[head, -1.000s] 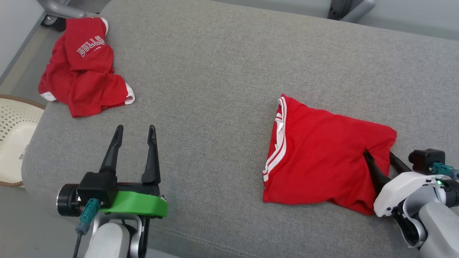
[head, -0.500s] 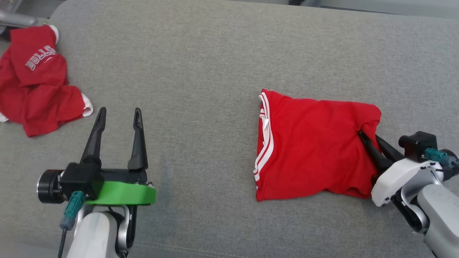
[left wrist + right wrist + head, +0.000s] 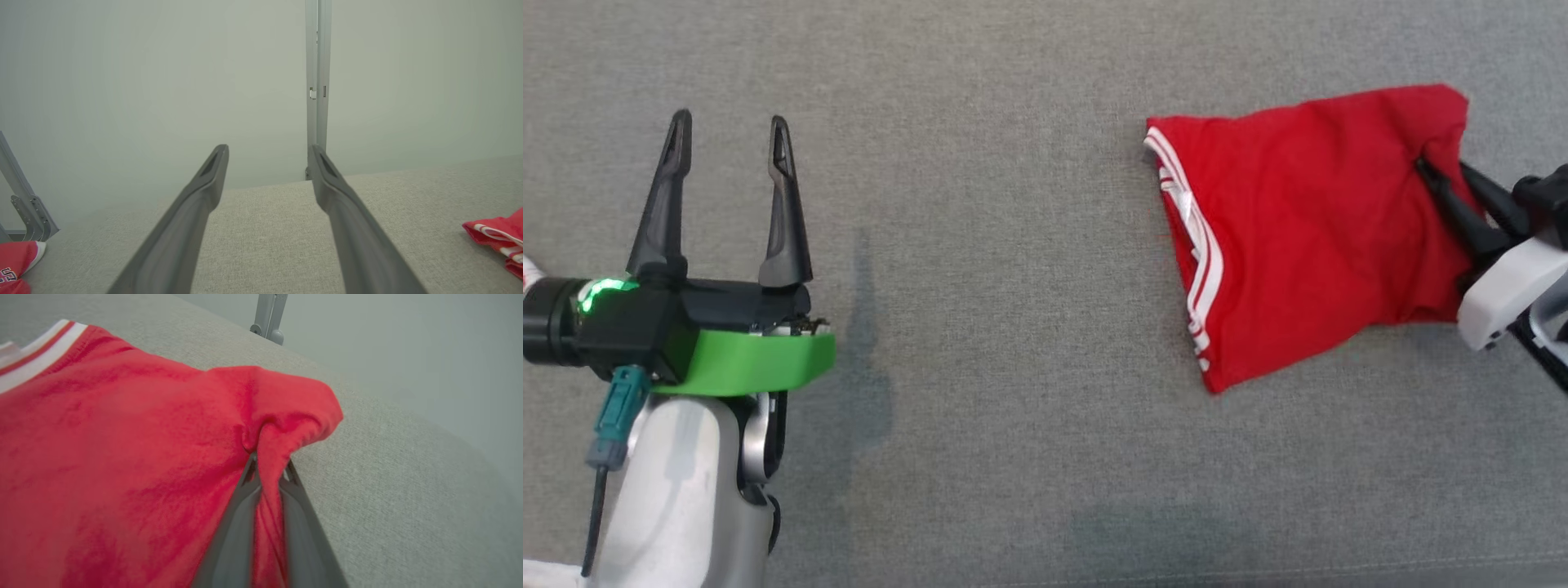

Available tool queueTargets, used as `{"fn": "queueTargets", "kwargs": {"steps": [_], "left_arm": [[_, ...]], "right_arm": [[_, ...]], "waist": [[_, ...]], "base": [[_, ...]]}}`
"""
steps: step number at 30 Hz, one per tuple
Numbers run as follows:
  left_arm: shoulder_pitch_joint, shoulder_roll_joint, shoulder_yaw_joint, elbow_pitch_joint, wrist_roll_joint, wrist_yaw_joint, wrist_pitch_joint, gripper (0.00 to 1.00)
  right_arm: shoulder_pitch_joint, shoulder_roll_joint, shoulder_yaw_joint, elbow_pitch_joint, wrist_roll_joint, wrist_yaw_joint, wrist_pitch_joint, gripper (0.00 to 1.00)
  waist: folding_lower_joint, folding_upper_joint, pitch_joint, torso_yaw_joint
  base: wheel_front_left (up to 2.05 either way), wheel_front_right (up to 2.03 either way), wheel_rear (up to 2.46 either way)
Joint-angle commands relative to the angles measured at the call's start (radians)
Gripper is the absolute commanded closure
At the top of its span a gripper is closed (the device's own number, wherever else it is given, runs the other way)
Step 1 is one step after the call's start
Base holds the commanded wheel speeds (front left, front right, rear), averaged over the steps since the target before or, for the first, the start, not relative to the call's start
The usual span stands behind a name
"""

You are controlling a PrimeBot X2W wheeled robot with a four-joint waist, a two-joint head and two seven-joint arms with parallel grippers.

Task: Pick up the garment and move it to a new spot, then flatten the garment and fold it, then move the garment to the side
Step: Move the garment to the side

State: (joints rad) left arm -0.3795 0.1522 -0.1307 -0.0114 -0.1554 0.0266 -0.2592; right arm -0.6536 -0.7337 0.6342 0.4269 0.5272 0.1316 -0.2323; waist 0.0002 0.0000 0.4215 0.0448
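Head view: my left pincer [image 3: 729,122] stands spread and empty at 9 o'clock. My right pincer [image 3: 1444,173], cut off at 3 o'clock, is clenched on the red garment [image 3: 1298,220] lying on the grey cushion [image 3: 1013,327], its tips buried in cloth.

Left wrist view: the garment's striped hem is clipped at 4 o'clock, and a second red shirt [image 3: 16,261] is clipped at 8 o'clock.

Right wrist view: a blurred fold is pinched between my fingers.

Right gripper [image 3: 1442,167], jaws apart a second ago, now pinches the edge of the red garment [image 3: 1298,237]. Cloth bunches between the jaws; garment lies skewed, dragged toward them. Head camera has shifted.
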Motion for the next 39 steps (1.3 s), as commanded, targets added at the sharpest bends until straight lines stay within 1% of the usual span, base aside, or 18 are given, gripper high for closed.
{"fn": "queueTargets", "kwargs": {"steps": [1, 7, 11, 14, 17, 18, 20, 23, 24, 25, 26, 29, 30, 33, 37, 38, 39], "left_arm": [[-0.030, 0.017, 0.005, -0.011, 0.011, 0.000, -0.001, 0.00], [-0.088, 0.047, -0.012, -0.059, 0.033, -0.013, 0.034, 0.00], [-0.120, 0.064, -0.025, -0.082, 0.052, -0.021, 0.055, 0.00], [-0.133, 0.075, -0.032, -0.103, 0.061, -0.023, 0.070, 0.00], [-0.138, 0.082, -0.035, -0.114, 0.066, -0.024, 0.079, 0.00], [-0.140, 0.084, -0.035, -0.120, 0.066, -0.024, 0.082, 0.00], [-0.142, 0.090, -0.038, -0.131, 0.071, -0.025, 0.091, 0.00], [-0.142, 0.097, -0.042, -0.141, 0.072, -0.025, 0.102, 0.00], [-0.142, 0.098, -0.044, -0.144, 0.073, -0.025, 0.105, 0.00], [-0.142, 0.099, -0.046, -0.147, 0.073, -0.025, 0.106, 0.00], [-0.143, 0.100, -0.047, -0.149, 0.073, -0.024, 0.108, 0.00], [-0.143, 0.100, -0.051, -0.149, 0.073, -0.020, 0.112, 0.00], [-0.142, 0.100, -0.052, -0.147, 0.072, -0.019, 0.111, 0.00], [-0.129, 0.097, -0.051, -0.133, 0.061, -0.015, 0.103, 0.00], [-0.091, 0.090, -0.047, -0.102, 0.048, -0.007, 0.087, 0.00], [-0.071, 0.085, -0.044, -0.085, 0.038, 0.001, 0.078, 0.00], [-0.059, 0.081, -0.043, -0.074, 0.032, 0.002, 0.072, 0.00]], "right_arm": [[-0.034, -0.027, 0.006, 0.012, -0.003, -0.002, -0.013, 1.00], [-0.136, -0.154, 0.024, 0.077, -0.006, -0.002, -0.033, 1.00], [-0.159, -0.252, 0.034, 0.107, -0.031, -0.002, -0.034, 1.00], [-0.170, -0.300, 0.013, 0.130, -0.036, -0.002, -0.035, 1.00], [-0.181, -0.315, -0.012, 0.147, -0.047, -0.002, -0.035, 1.00], [-0.191, -0.314, -0.036, 0.159, -0.055, -0.002, -0.035, 1.00], [-0.203, -0.303, -0.077, 0.194, -0.082, -0.002, -0.035, 1.00], [-0.214, -0.264, -0.113, 0.241, -0.102, -0.002, -0.035, 1.00], [-0.223, -0.253, -0.121, 0.254, -0.104, -0.002, -0.035, 0.87], [-0.233, -0.240, -0.127, 0.265, -0.109, -0.002, -0.035, 0.53], [-0.243, -0.226, -0.143, 0.285, -0.108, -0.002, -0.035, 0.00], [-0.252, -0.177, -0.190, 0.316, -0.109, -0.002, -0.035, 0.00], [-0.254, -0.166, -0.218, 0.327, -0.105, -0.002, -0.035, 0.00], [-0.234, -0.126, -0.309, 0.308, -0.112, -0.002, -0.035, 0.00], [-0.170, -0.053, -0.463, 0.226, -0.129, -0.002, -0.035, 0.00], [-0.125, -0.005, -0.532, 0.171, -0.141, -0.002, -0.035, 0.00], [-0.099, 0.025, -0.567, 0.140, -0.142, -0.002, -0.035, 0.00]], "waist": [[-0.0002, 0.0000, 0.126, -0.099], [-0.0002, 0.0000, 0.219, -0.143], [-0.0002, 0.0000, 0.259, -0.158], [-0.0002, 0.0000, 0.281, -0.165], [-0.0002, 0.0000, 0.293, -0.170], [-0.0002, 0.0000, 0.298, -0.172], [-0.0002, 0.0000, 0.308, -0.176], [-0.0002, 0.0000, 0.315, -0.179], [-0.0002, 0.0000, 0.315, -0.179], [-0.0002, 0.0000, 0.316, -0.180], [-0.0002, 0.0000, 0.316, -0.181], [-0.0002, 0.0000, 0.309, -0.185], [-0.0002, 0.0000, 0.304, -0.185], [-0.0002, 0.0000, 0.275, -0.188], [-0.0002, 0.0000, 0.211, -0.194], [-0.0002, 0.0000, 0.175, -0.195], [-0.0002, 0.0000, 0.154, -0.194]], "base": [[0.00, 0.00, 0.00], [0.00, 0.00, 0.00], [0.00, 0.00, 0.00], [0.00, 0.00, 0.00], [0.00, 0.00, 0.00], [0.00, 0.00, 0.00], [0.00, 0.00, 0.00], [0.00, 0.00, 0.00], [0.00, 0.00, 0.00], [0.00, 0.00, 0.00], [0.00, 0.00, 0.00], [0.00, 0.00, 0.00], [0.00, 0.00, 0.00], [0.00, 0.00, 0.00], [0.00, 0.00, 0.00], [0.00, 0.00, 0.00], [0.00, 0.00, 0.00]]}}
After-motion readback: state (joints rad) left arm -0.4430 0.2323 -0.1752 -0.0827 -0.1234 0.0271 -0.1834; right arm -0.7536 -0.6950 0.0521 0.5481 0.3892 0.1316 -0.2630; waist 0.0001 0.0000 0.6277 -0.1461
